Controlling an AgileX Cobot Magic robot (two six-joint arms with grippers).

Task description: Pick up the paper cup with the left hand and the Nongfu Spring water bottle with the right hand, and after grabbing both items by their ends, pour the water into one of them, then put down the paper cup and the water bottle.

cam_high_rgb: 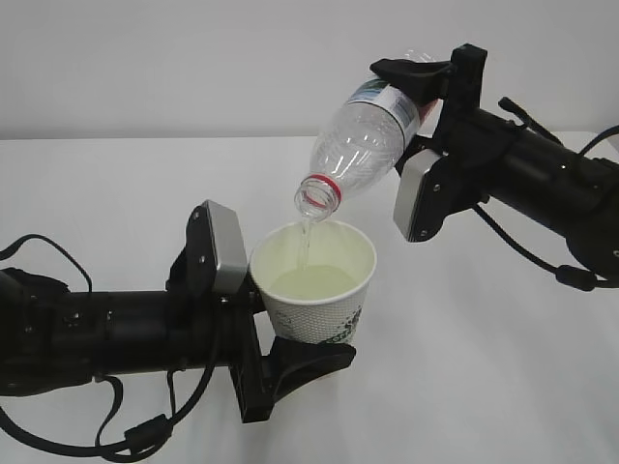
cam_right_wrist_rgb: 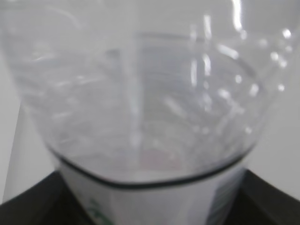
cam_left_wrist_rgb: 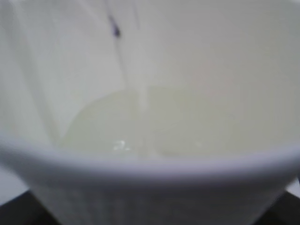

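Observation:
My left gripper (cam_high_rgb: 267, 311) is shut on the lower part of the white paper cup (cam_high_rgb: 324, 314), which it holds upright above the table. The cup's rim (cam_left_wrist_rgb: 150, 165) fills the left wrist view, with pale water (cam_left_wrist_rgb: 136, 124) pooled inside. My right gripper (cam_high_rgb: 418, 130) is shut on the base end of the clear Nongfu Spring water bottle (cam_high_rgb: 363, 145). The bottle is tilted with its open mouth (cam_high_rgb: 317, 196) down over the cup. A thin stream of water (cam_high_rgb: 304, 242) falls into the cup. The bottle's ribbed wall (cam_right_wrist_rgb: 150, 93) and label edge (cam_right_wrist_rgb: 154, 201) fill the right wrist view.
Both arms hang over a white table (cam_high_rgb: 484, 377) with a pale wall behind. Black cables (cam_high_rgb: 58, 261) loop beside the left arm. Another cable (cam_high_rgb: 527, 256) trails under the right arm.

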